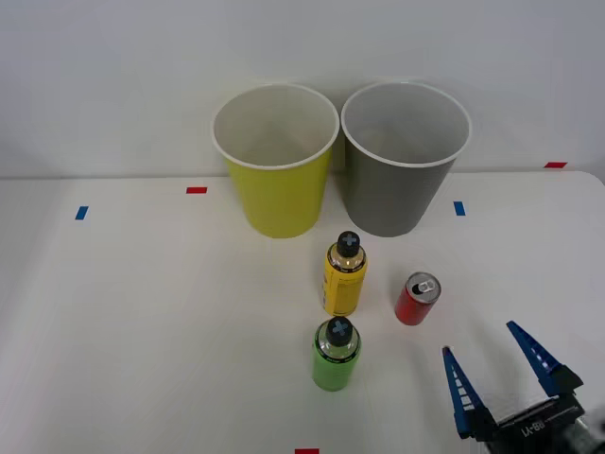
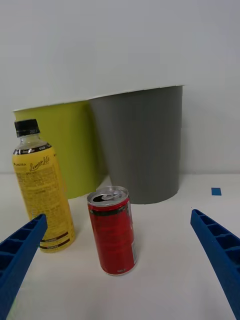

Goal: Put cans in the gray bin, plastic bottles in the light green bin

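— Across the back of the white table (image 1: pixel 142 312), what is standing there?

— Two tall tapered bins are sitting side by side, nearly touching: the light green bin (image 1: pixel 276 161) on the robot's left and the gray bin (image 1: pixel 405 156) on its right. Both are standing upright with white rims and mouths open, apparently empty, so I judge nothing is sorted yet.

— And nearer the robot?

— The yellow bottle (image 1: pixel 345 275) is standing just before the gap between the bins, and the green bottle (image 1: pixel 336 354) is standing nearer still, almost in line with it. Both are wearing black caps (the yellow one is showing a printed label in the wrist view). They are keeping upright and apart, which looks like a layout meant for picking one at a time.

— The can?

— The red can (image 2: pixel 112 230) is standing upright beside the yellow bottle, in front of the gray bin. It is short, with a silver top and pull tab.

— What is the arm doing?

— The right gripper (image 1: pixel 496 364) is hovering near the table's front edge, its blue ribbed fingers (image 2: pixel 220 252) spread wide and holding nothing. The can is sitting ahead of them, so I am guessing it is the target.
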{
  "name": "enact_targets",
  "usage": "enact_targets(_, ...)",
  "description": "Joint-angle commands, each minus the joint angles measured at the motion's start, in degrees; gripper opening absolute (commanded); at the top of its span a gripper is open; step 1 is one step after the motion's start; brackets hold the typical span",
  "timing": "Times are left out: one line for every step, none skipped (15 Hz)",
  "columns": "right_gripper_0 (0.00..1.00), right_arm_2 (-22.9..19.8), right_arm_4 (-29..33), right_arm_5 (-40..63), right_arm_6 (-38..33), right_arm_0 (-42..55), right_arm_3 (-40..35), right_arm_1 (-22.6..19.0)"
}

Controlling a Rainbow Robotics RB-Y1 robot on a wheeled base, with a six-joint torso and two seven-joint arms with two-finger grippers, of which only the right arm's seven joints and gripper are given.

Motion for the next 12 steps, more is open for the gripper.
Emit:
enact_targets(1.00, 2.98, -1.81, 6.45, 1.57, -3.49, 0.07, 0.01)
enact_targets(1.00, 3.42, -1.81, 9.88, 2.27, -5.16, 0.25, 0.63)
enact_targets(1.00, 3.59, -1.81, 10.85, 2.71, -6.83, 1.39, 1.51)
enact_targets(1.00, 3.59, -2.25, 10.59, 3.06, -9.56, 4.64, 2.83)
enact_targets(1.00, 3.59, -2.78, 10.41, 3.41, -11.40, 6.84, 3.62)
enact_targets(1.00, 3.59, -3.04, 10.32, 4.03, -12.81, 8.16, 4.32)
enact_targets(1.00, 3.68, -2.87, 10.32, 4.73, -14.22, 9.04, 5.37)
enact_targets(1.00, 3.77, -2.78, 10.50, 5.00, -15.01, 9.48, 5.81)
enact_targets(1.00, 3.94, -2.34, 10.67, 5.26, -16.32, 10.36, 6.25)
enact_targets(1.00, 4.03, -1.90, 10.67, 5.26, -17.20, 11.32, 6.43)
enact_targets(1.00, 4.03, -1.46, 10.67, 5.35, -18.08, 12.55, 6.43)
enact_targets(1.00, 4.03, -1.02, 10.67, 5.44, -19.40, 13.96, 6.17)
